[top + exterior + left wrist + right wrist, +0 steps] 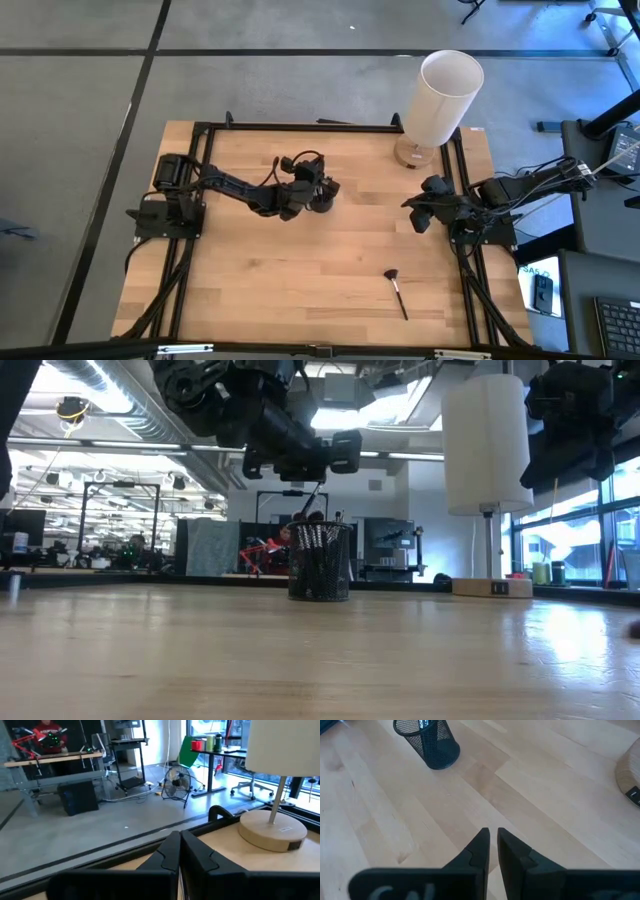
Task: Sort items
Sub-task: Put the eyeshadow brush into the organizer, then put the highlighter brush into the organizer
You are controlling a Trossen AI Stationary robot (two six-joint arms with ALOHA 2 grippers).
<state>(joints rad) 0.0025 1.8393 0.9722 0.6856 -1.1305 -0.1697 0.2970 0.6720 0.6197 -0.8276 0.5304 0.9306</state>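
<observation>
The pale wooden table carries a black mesh cup holding what seem to be brushes, a white lamp's round wooden base near one corner, and one fan-headed brush lying flat.

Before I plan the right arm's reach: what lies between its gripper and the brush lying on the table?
Only bare wood; the high view shows nothing between the right gripper and the brush.

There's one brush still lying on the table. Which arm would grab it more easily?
Probably the right: its pincer is nearer the brush. The left pincer hovers over the mesh cup.
</observation>
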